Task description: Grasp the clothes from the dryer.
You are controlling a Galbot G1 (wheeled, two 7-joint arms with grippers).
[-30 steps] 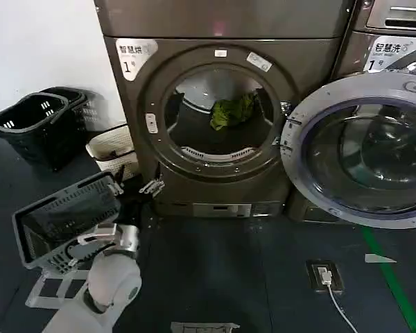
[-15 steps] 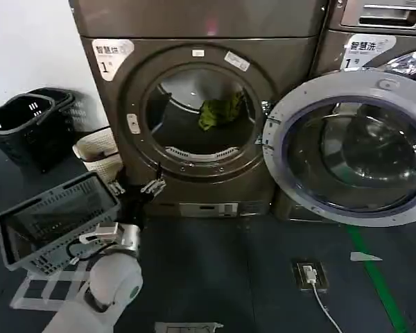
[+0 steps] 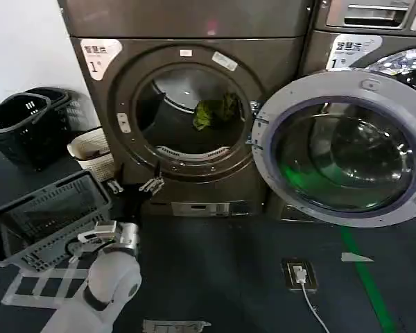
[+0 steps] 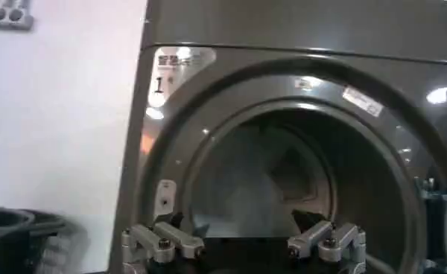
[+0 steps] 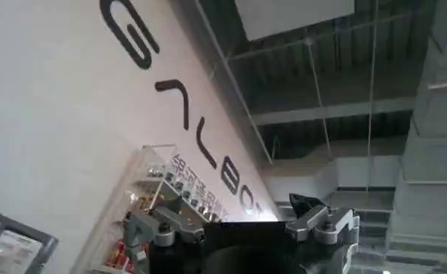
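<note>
Left hand (image 3: 133,186) open, empty, lower left of dryer (image 3: 187,104). Clothes (image 3: 215,112) upper centre: judged light, soft; pinch bunched top fold.

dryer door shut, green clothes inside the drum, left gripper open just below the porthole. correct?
Not quite: the door is swung open to the robot's right, as the head view shows. The rest holds: the green clothes lie in the drum of the dryer, and the left gripper is open just below the porthole.

Dim room, glare on dryer (image 4: 208,97) front, soft focus
</note>
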